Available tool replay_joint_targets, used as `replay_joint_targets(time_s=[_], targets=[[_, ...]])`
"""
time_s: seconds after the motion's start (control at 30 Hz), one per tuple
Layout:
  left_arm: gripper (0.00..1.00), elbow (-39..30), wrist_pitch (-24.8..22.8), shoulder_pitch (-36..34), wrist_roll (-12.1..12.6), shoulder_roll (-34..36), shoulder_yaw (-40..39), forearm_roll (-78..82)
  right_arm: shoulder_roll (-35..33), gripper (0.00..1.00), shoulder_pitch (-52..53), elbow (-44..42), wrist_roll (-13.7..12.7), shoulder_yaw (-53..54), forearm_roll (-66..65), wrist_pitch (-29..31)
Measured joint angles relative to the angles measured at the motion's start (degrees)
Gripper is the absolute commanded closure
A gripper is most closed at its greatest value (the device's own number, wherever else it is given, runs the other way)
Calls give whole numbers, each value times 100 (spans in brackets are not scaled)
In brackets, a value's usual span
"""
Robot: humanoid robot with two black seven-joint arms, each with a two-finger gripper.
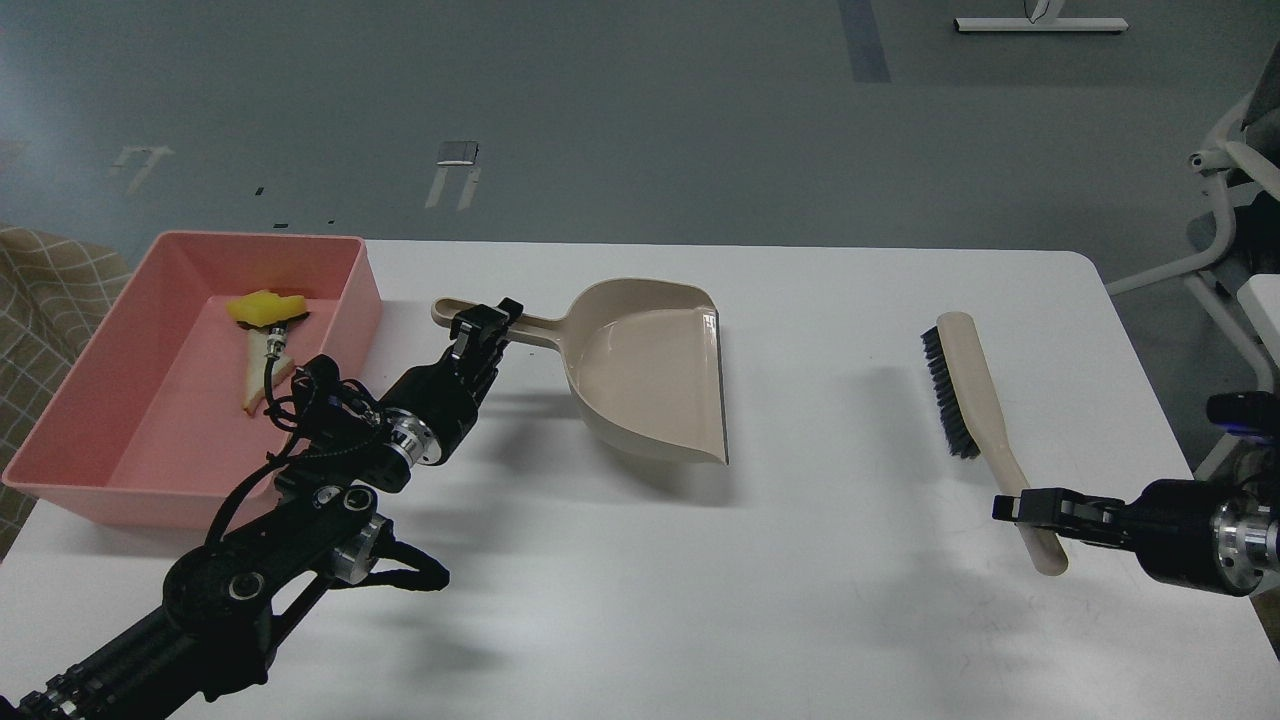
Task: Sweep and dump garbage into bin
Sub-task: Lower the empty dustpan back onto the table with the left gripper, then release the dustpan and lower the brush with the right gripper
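The salmon-pink bin (330, 260) stands at the table's left. The garbage lies inside it: a yellow chunk (262, 307) and a pale off-white strip (262, 372), partly behind my left arm's cable. My left gripper (484, 327) is shut on the handle of the beige dustpan (650, 370), which rests on or just above the table at the middle. My right gripper (1025, 507) is shut on the handle end of the beige black-bristled brush (965, 385), which is just above the table at the right.
The white table (800, 600) ends close behind the bin and dustpan. Office chair legs (1215, 250) stand past the right edge. A checked cloth (45, 290) lies left of the bin.
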Motion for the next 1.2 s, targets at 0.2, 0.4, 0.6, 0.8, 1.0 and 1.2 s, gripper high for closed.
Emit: replay_joint_targets(time_s=[0.2, 0.4, 0.6, 0.8, 1.0, 1.2], targets=[[100, 228, 134, 18, -160, -148, 2, 0, 17, 100, -2, 3, -2, 1, 0, -6], [100, 440, 238, 18, -408, -182, 245, 0, 32, 100, -2, 2, -2, 5, 0, -7], [62, 508, 286, 16, -454, -185, 299, 0, 80, 100, -10, 10, -2, 2, 0, -7], [2, 522, 291, 11, -518, -182, 299, 0, 89, 100, -11, 11, -2, 7, 0, -7], [2, 524, 282, 1, -590, -97, 600, 21, 96, 100, -11, 11, -2, 17, 0, -7], [2, 509, 278, 5, -757, 76, 1061, 34, 129, 100, -11, -37, 4, 37, 1, -7]])
